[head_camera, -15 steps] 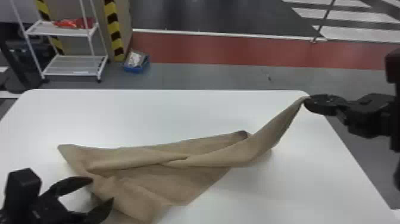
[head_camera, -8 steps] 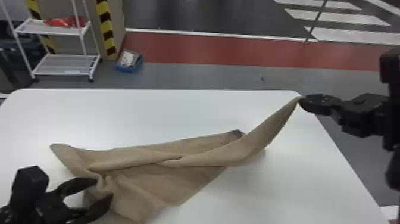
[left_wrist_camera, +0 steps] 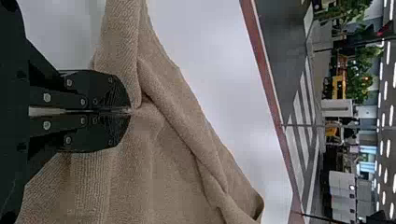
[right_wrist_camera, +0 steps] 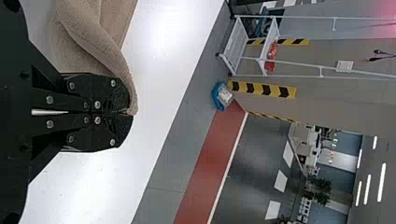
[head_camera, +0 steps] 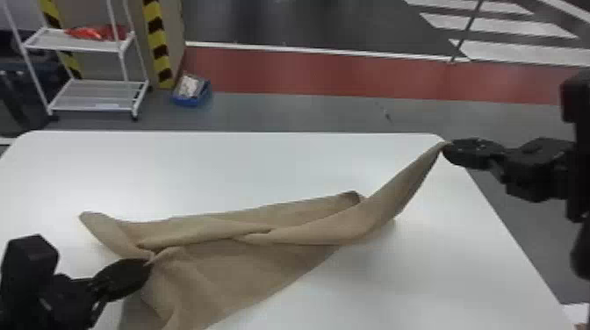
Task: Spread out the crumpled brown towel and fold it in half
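left gripper (head_camera: 147, 264) and raised right gripper (head_camera: 445, 149) pinch the towel (head_camera: 246, 267)

The brown towel (head_camera: 246, 263) lies creased and partly folded over, one corner raised.

Bright, diffuse light falls on the smooth white surface (head_camera: 263, 171), leaving pale patches of glare. High beyond the surface, elongated white ceiling lamps (right_wrist_camera: 382, 174) glow in rows. The crumpled brown fabric towel (head_camera: 246, 272) casts faint, soft-edged shadow onto the surface.
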Robot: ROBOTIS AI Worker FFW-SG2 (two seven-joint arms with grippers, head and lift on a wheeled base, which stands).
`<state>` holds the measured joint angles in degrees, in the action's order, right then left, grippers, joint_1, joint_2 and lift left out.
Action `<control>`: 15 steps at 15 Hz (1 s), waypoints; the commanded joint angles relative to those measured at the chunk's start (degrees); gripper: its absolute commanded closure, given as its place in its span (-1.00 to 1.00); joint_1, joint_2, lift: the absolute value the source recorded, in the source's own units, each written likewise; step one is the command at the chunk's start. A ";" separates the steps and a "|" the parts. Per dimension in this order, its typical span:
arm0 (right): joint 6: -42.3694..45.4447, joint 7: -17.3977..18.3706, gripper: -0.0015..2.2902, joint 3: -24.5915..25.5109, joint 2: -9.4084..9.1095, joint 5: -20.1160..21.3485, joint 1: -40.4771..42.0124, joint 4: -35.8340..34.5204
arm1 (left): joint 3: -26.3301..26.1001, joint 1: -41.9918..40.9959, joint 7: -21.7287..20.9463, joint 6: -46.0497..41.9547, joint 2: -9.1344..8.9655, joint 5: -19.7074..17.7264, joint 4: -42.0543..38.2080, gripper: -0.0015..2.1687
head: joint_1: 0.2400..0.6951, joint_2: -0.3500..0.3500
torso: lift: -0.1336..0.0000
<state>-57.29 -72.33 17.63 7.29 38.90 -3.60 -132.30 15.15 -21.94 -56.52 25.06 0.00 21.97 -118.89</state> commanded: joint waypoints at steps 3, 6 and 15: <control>0.02 0.08 0.13 0.13 -0.09 0.04 0.35 -0.06 | 3.22 7.18 -0.34 9.35 -0.15 -0.17 -4.33 0.93 | 1.00 -0.29 | -0.85; -0.16 0.08 0.13 0.13 -0.18 0.04 1.05 -0.24 | 4.10 14.65 -0.34 13.75 -0.15 1.14 -3.28 0.93 | 1.00 -0.20 | -0.85; 1.07 0.26 0.13 -1.37 -0.09 0.48 1.41 1.25 | 7.88 8.76 3.79 8.83 -0.15 -1.14 -0.03 -0.97 | 1.00 -0.05 | -0.85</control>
<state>-56.52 -72.06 16.55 7.21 39.27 -2.25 -131.59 21.76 -11.77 -52.73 34.51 0.00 21.91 -117.55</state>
